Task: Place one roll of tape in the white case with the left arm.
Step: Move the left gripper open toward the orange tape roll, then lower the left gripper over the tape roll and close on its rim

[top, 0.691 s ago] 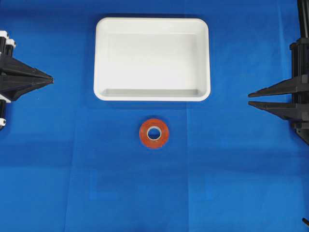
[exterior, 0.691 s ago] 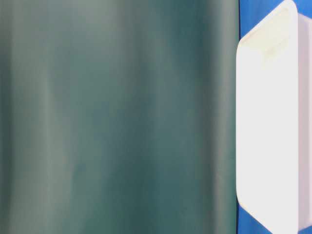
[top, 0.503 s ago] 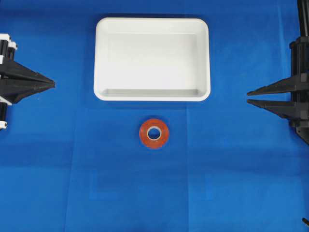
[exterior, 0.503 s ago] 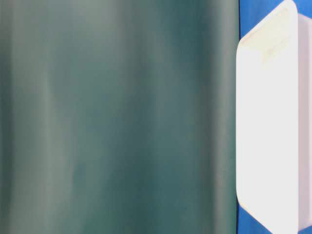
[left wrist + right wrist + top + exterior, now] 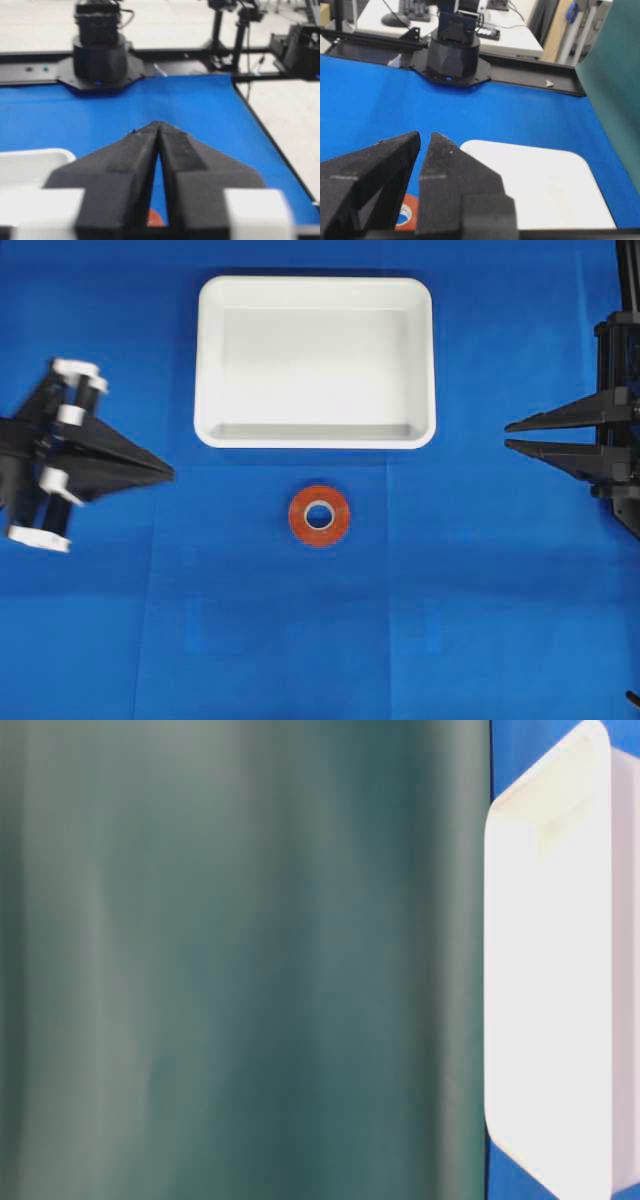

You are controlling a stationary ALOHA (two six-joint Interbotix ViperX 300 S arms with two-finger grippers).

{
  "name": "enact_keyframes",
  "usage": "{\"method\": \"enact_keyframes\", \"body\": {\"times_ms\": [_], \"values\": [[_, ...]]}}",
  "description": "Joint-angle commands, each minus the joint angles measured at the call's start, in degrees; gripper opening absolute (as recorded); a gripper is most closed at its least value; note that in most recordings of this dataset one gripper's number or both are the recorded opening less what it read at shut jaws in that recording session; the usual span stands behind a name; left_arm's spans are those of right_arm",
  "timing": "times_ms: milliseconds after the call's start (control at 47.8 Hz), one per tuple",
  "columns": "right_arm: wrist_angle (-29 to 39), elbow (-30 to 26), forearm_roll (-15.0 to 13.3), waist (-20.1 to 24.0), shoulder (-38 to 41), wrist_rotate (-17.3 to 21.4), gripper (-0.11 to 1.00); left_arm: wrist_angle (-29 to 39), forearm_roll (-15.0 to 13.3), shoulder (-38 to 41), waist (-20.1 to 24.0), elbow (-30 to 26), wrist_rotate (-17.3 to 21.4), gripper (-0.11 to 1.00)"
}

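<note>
One blue bench [image 5: 300, 640], largest of all, under everything. Next in size, white case [image 5: 315, 435], toward the far edge at mid-width, nothing inside. Then left arm's gripper [image 5: 168, 474], at the left edge, tips pressed together, nothing held, pointing toward the middle. Right gripper [image 5: 507, 434], at the right edge, tips slightly parted, nothing between them. Smallest, roll of tape [image 5: 319, 515], flat on the bench near its centre, just in front of the case, well apart from both grippers.
</note>
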Motion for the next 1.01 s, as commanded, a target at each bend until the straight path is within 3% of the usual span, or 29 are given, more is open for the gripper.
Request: {"method": "enact_keyframes", "body": {"times_ms": [0, 126, 230, 293, 461, 586, 984], "values": [[-0.3, -1.5, 0.1, -0.1, 0.6, 0.0, -0.11, -1.1, 0.2, 4.3, -0.3, -3.6, 0.0, 0.12], [-0.3, -1.4, 0.1, -0.2, 0.9, 0.0, -0.11, 0.3, 0.1, 10.5, -0.5, -7.5, -0.4, 0.49], [0.1, -1.3, 0.1, -0.2, 1.2, 0.0, -0.11, 5.2, 0.2, 14.4, -0.9, -10.9, -2.2, 0.8], [0.4, -1.2, 0.1, -0.1, 1.3, 0.0, -0.11, 9.1, 0.1, 16.6, -1.0, -12.9, -3.7, 0.89], [0.6, -1.2, 0.1, -0.3, 1.7, 0.0, -0.11, 19.8, 0.2, 23.6, -1.1, -19.0, -7.8, 0.87], [0.9, -1.1, 0.1, -0.3, 2.2, 0.0, -0.11, 26.1, 0.2, 28.6, -1.1, -23.1, -8.3, 0.87], [1.4, -0.9, 0.1, -0.4, 3.0, 0.0, -0.11, 35.5, 0.3, 41.8, -1.5, -33.5, -8.3, 0.87]]}}
